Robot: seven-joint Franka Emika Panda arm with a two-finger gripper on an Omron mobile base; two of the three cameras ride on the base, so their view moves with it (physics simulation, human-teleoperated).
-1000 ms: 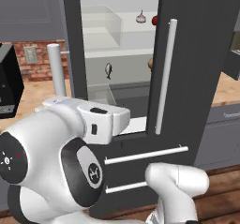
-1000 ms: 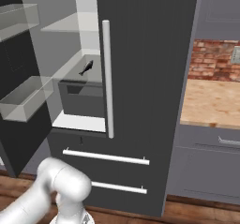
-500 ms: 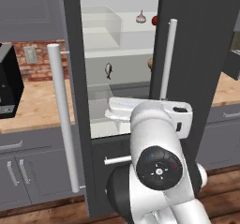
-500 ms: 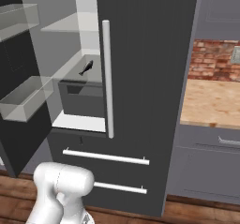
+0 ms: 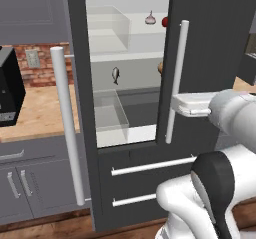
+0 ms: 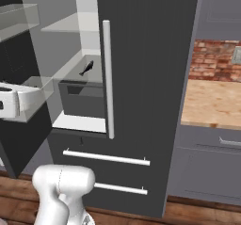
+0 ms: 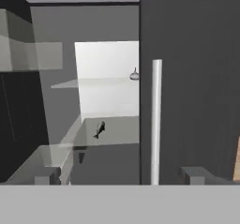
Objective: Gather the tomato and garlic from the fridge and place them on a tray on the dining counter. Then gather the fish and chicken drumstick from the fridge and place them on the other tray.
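While poised outside the fridge [image 5: 130, 148], shown with gripper [image 7: 120, 178] facing the open left half, jaws spread wide and pinching nothing.

Far left of the jaws: open door [image 7: 18, 106] with its clear bins, beside the left fingertip [image 7: 46, 176] and off the line of approach.

Just left of the jaws' midline, ahead and a little above: fish [image 7: 99, 129] on the lower shelf, long axis tilted, one end down-left and the other up-right as seen from the hand.

Just right of the midline, ahead and well above, on the upper shelf: garlic [image 7: 135, 75], point upward, close against the edge of the shut door [image 7: 192, 87]. Judged the nearer of the first pair to reach, by a forward and upward move.

Further right, between midline and right fingertip [image 7: 196, 173]: upright door handle [image 7: 156, 120], nearer than either shelf; likely to crowd any approach drifting rightward.

Beside the garlic on its right in the left base view: tomato [image 5: 165, 21], half hidden by the shut door's edge, so to be reached from the left.
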